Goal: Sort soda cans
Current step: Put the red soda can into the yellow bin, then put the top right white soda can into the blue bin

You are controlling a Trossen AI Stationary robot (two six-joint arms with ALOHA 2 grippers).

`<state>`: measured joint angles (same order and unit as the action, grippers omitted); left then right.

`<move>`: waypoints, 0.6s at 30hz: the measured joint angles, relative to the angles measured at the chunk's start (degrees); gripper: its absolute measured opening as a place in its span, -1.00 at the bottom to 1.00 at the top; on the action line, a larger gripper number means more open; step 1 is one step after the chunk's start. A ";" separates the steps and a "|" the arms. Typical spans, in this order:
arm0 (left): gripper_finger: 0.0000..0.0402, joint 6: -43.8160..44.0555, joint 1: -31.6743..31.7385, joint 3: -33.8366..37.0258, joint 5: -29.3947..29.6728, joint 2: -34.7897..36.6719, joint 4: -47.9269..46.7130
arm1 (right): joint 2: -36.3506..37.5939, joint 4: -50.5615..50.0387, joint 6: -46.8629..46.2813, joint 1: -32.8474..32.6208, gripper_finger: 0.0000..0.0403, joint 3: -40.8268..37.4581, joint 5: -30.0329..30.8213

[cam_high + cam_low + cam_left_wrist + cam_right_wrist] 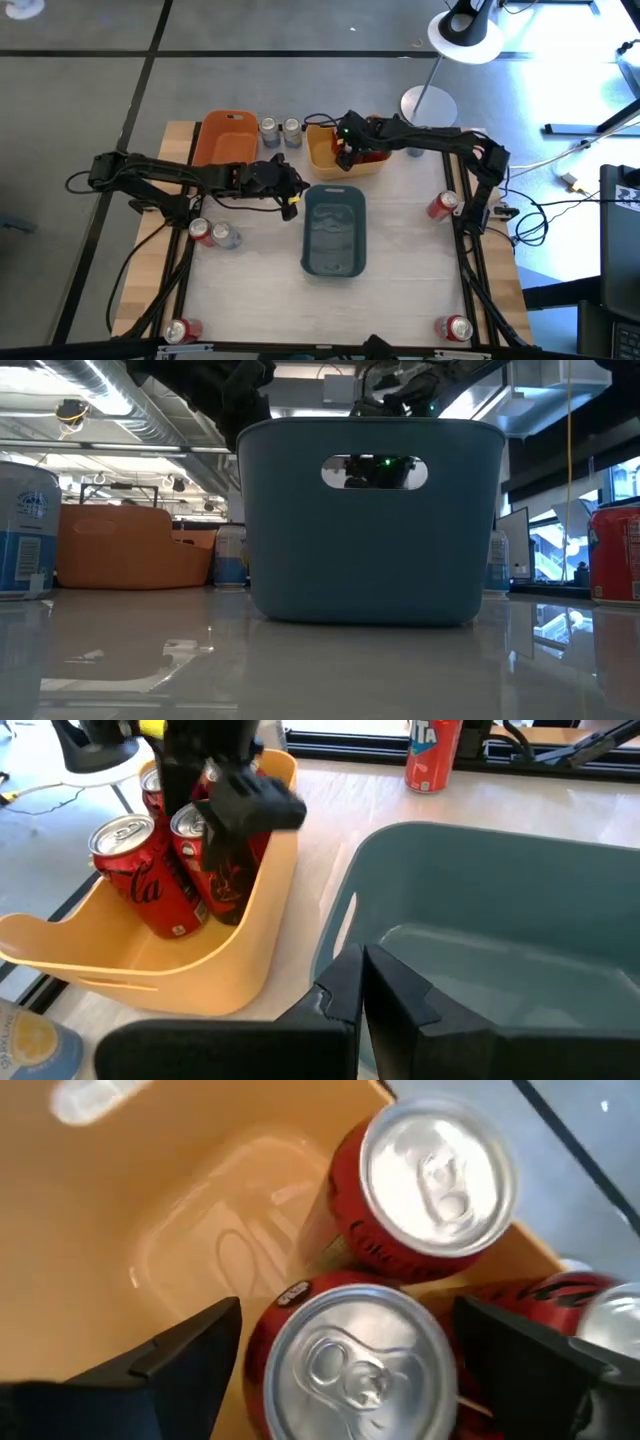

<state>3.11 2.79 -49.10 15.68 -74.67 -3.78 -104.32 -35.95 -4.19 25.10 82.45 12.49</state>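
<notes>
My right gripper (345, 1370) reaches into the yellow bin (325, 160), its fingers spread wide on either side of a red can (350, 1365) standing directly under it; whether they touch the can I cannot tell. Only the right wrist view shows this straddle, with a second red can (425, 1185) just beyond and a third at the edge. From above, the arm hides part of that.

My left gripper (365, 990) hangs by a corner of the blue-grey bin (500, 930), fingers pressed together with nothing between them. Its wrist view shows what the overhead misses: the red cans in the yellow bin carry Coca-Cola script, and a far red can (432, 755) reads "TA".

The overhead shows the orange bin (225, 140), two silver cans (279, 131) between it and the yellow bin, and cans at the table's edges. The low view is mostly the blue-grey bin's wall, with a blue-and-white labelled can (25, 530) to one side.
</notes>
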 joint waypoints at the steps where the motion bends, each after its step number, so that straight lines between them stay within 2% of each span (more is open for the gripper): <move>1: -0.97 0.00 0.00 0.00 0.00 0.00 -0.02 | 0.46 -1.04 0.17 0.00 0.79 0.96 0.01; 10: -0.97 -0.08 0.00 0.00 0.00 0.00 -0.36 | 7.61 -16.51 4.06 0.02 0.80 10.18 0.74; 16: -0.97 -0.09 0.00 0.00 0.00 0.00 -0.38 | 12.81 -25.76 4.15 1.76 0.80 10.21 9.04; 18: -0.97 -0.09 0.00 0.00 0.00 0.00 -0.50 | 13.83 -29.55 2.66 3.70 0.80 9.92 10.05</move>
<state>3.03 2.79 -49.10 15.68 -74.67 -4.28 -90.49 -65.51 -1.53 28.80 92.37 22.54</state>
